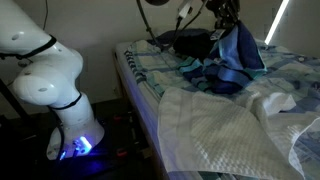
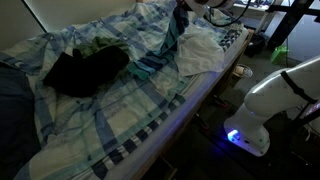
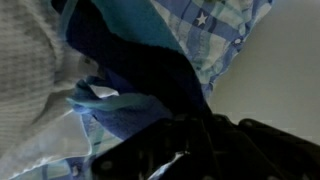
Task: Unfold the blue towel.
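Everything sits on or about the bed, which the bedsheet covers. Above the bed's middle the towel hangs from the hand, and its lower part is bunched on the bedsheet. The blanket lies on the bed along the edge that faces the robot's base. A bundled garment lies on the bed farther in from that edge, beyond the towel. The base stands just beside the bed.

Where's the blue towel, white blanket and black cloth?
blue towel (image 1: 243, 52), in an exterior view, its hanging middle
white blanket (image 1: 220, 130), in an exterior view, its textured top
black cloth (image 2: 85, 68), in an exterior view, its middle
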`<state>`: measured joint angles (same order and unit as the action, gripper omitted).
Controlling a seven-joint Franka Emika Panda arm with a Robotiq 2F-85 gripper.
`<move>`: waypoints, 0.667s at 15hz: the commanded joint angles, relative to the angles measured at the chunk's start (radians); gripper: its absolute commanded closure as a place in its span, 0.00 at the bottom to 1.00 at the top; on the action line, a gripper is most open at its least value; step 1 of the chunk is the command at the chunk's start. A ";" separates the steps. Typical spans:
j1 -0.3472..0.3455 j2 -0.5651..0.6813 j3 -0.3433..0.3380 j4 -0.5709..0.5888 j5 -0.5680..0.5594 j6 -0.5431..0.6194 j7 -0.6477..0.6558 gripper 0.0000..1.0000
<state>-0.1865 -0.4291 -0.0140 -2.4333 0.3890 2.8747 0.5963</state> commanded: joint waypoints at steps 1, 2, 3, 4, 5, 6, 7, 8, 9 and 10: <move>0.011 -0.016 -0.045 -0.078 0.061 0.053 0.009 0.99; 0.009 -0.011 -0.056 -0.089 0.072 0.063 0.007 0.99; 0.011 -0.010 -0.067 -0.101 0.084 0.073 0.006 0.99; 0.019 -0.005 -0.081 -0.108 0.101 0.082 0.001 0.99; 0.027 -0.003 -0.093 -0.115 0.120 0.087 -0.002 0.99; 0.039 0.000 -0.105 -0.121 0.142 0.093 -0.006 0.99; 0.050 0.007 -0.118 -0.123 0.164 0.097 -0.009 0.99; 0.063 0.015 -0.132 -0.122 0.186 0.100 -0.015 0.99; 0.077 0.027 -0.147 -0.120 0.207 0.104 -0.021 0.99; 0.088 0.039 -0.162 -0.115 0.223 0.106 -0.026 0.92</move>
<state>-0.1448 -0.4159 -0.1360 -2.5465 0.5498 2.9381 0.5926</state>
